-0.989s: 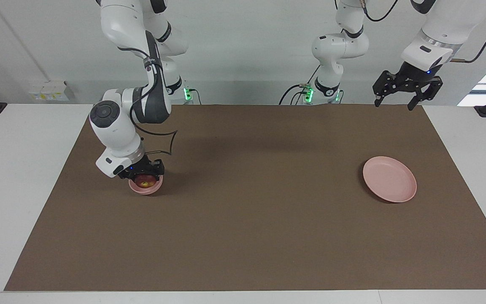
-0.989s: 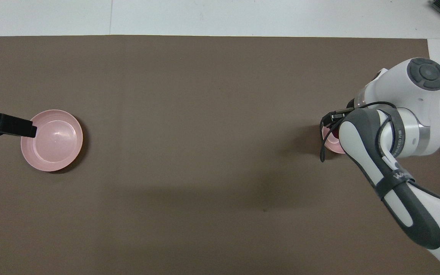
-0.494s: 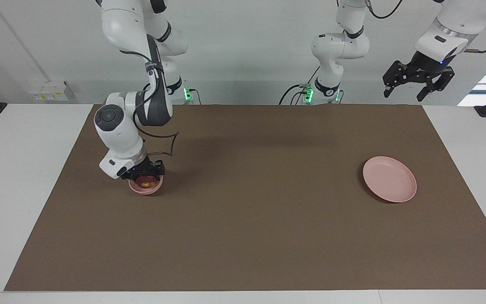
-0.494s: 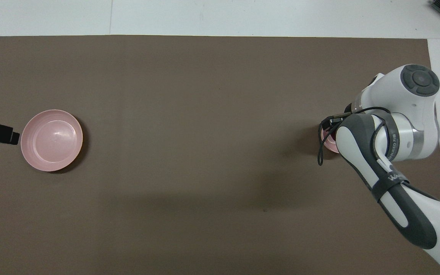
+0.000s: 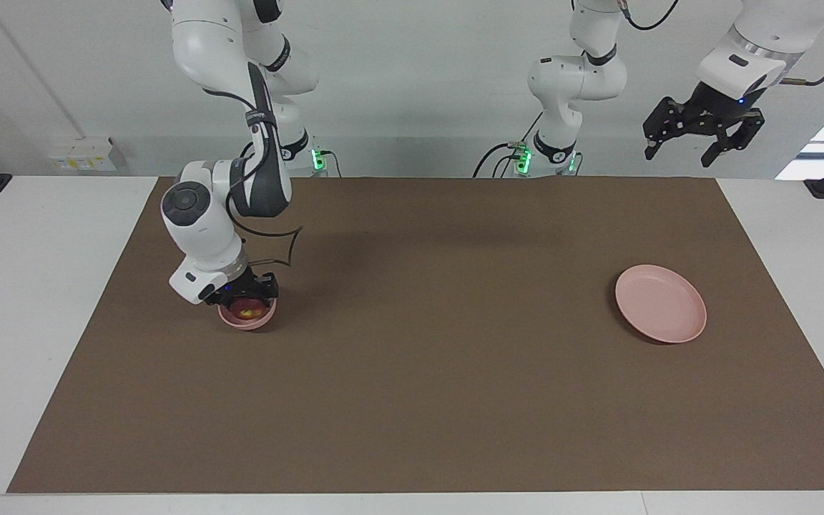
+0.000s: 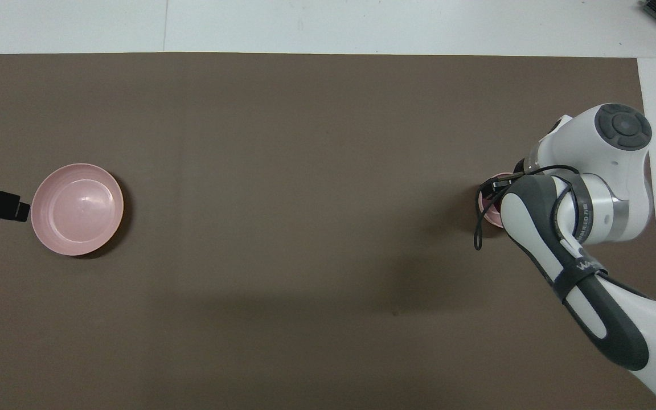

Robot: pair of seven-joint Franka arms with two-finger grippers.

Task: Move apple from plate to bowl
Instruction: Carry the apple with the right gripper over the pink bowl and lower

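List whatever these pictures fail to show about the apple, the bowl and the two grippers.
- Small dark red apple: overhead view hides it under the right arm's wrist.
- Small deep pale pink bowl: overhead shows only a sliver of rim.
- Right gripper: whether it grips the apple is masked by its own body in the facing view.
- Left gripper: overhead view cuts it at the edge, near the flat pale pink plate.

One camera sits high across the table [image 5: 412, 458], facing both robots from a distance. Another hangs above the robots' end, looking steeply down and forward. Both take in the same brown mat [image 5: 426, 372] [image 6: 305, 142], half a turn apart.
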